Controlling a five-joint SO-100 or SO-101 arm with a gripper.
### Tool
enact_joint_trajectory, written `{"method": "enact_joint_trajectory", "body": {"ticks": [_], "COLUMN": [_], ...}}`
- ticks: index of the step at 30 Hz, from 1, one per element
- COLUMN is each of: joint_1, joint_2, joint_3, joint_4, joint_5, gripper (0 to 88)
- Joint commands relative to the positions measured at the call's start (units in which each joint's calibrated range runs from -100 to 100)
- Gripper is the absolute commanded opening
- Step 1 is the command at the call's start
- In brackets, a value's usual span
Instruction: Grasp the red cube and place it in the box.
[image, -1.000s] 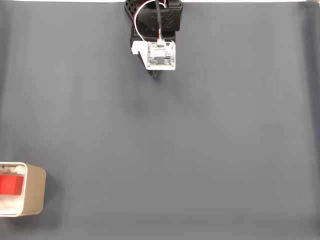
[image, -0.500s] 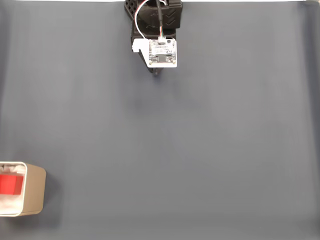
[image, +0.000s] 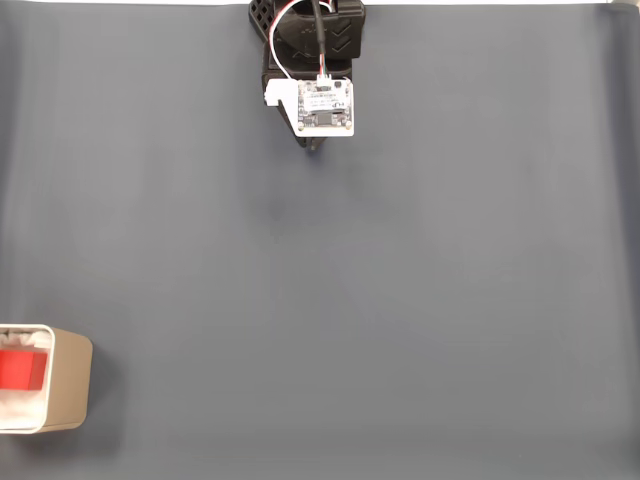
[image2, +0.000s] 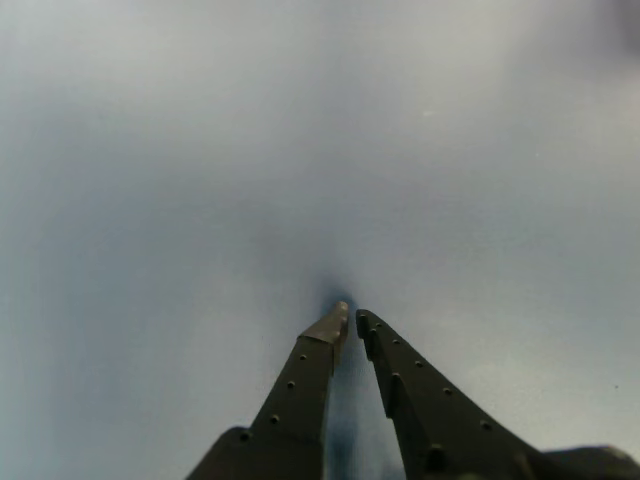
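The cube (image: 20, 370) sits inside the box (image: 68, 385). The box is at the low left edge of the fixed view, on the gray counter (image: 400, 300). The cube lies against the side of the box toward the middle of the picture. Some white floor of the box shows around it. It looks like the job is done.

The arm (image: 310, 50) is at the top of the fixed view, well apart from the box. In the other view the hand (image2: 348, 316) points down at the bare counter. Its two dark fingers (image2: 310, 370) come almost together at the tips, with a thin gap between them. So the hand is closed, or very nearly closed, and it holds nothing.

The cube looks small, hard and light. Its faces are flat and dull, not shiny, so I think it would not slip much. It should not break. If the hand had to lift it again, the best hold would be on two flat sides that face away from each other, with the fingers going straight down into the box.

A cube has no long side. Its edges run in line with the box walls. The view is a bit small there, so it may be tipped a little.
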Motion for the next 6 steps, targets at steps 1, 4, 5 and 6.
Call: {"method": "enact_joint_trajectory", "body": {"ticks": [1, 4, 5, 6], "joint_1": [-0.39, -0.39, -0.39, -0.39], "joint_2": [0.09, 0.09, 0.09, 0.09], "joint_3": [0.81, 0.81, 0.81, 0.81], "joint_4": [1.2, 1.2, 1.2, 1.2], "joint_5": [-0.2, -0.2, -0.2, -0.2], "gripper": [0.2, 0.2, 0.2, 0.2]}}
